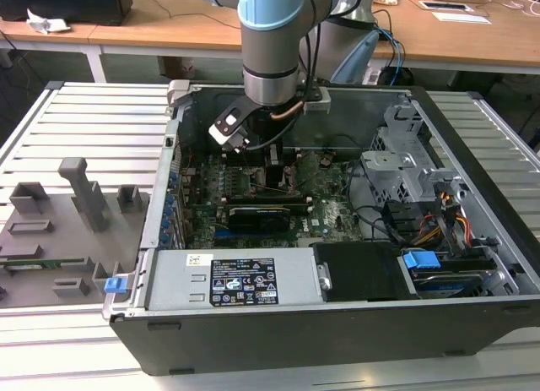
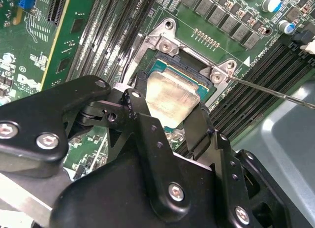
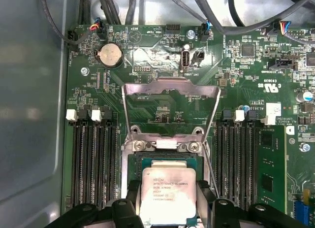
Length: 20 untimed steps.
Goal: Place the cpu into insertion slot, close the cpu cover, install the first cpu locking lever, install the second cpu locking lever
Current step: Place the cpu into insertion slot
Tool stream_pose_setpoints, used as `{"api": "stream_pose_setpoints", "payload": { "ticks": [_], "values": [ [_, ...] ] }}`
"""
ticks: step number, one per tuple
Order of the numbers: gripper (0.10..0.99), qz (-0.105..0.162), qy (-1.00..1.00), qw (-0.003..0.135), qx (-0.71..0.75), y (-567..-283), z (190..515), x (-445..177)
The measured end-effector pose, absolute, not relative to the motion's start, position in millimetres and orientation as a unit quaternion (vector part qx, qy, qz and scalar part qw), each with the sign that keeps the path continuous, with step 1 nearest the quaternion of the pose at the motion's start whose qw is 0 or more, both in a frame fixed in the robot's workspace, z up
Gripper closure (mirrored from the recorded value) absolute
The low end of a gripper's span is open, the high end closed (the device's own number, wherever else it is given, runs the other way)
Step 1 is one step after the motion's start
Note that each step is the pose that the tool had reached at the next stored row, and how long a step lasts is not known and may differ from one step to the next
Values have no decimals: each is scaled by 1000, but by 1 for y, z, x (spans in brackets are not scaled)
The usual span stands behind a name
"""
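Note:
In both wrist views my gripper (image 2: 170,104) (image 3: 169,201) is shut on the cpu (image 2: 167,97) (image 3: 169,191), a silvery square chip pinched between two black fingers (image 2: 142,107). The chip hangs just over the insertion slot (image 3: 162,160) (image 2: 197,73), a dark square socket on the green motherboard, and covers most of it. The cpu cover (image 3: 170,89), a thin metal frame, is swung open beyond the socket. A thin wire locking lever (image 2: 275,93) stands free beside the socket. In the exterior view the gripper (image 1: 274,159) reaches down into the open computer case (image 1: 169,197).
Long black memory slots (image 3: 93,159) flank the socket on both sides. Cables (image 3: 216,16) run along the board's edge. In the exterior view a power supply (image 1: 245,277) fills the case front, a drive cage (image 1: 405,163) the right, and a grey fixture tray (image 1: 59,230) lies left.

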State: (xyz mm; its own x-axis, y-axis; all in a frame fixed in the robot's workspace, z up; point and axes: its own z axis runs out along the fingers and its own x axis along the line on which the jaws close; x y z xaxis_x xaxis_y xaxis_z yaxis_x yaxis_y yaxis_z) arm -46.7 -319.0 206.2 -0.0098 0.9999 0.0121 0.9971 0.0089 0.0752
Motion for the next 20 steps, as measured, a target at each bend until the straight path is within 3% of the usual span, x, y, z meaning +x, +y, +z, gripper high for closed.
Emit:
{"api": "stream_pose_setpoints", "payload": {
  "ticks": [20],
  "values": [
    [549,31,707,22,706,-318,204,-48]
  ]
}}
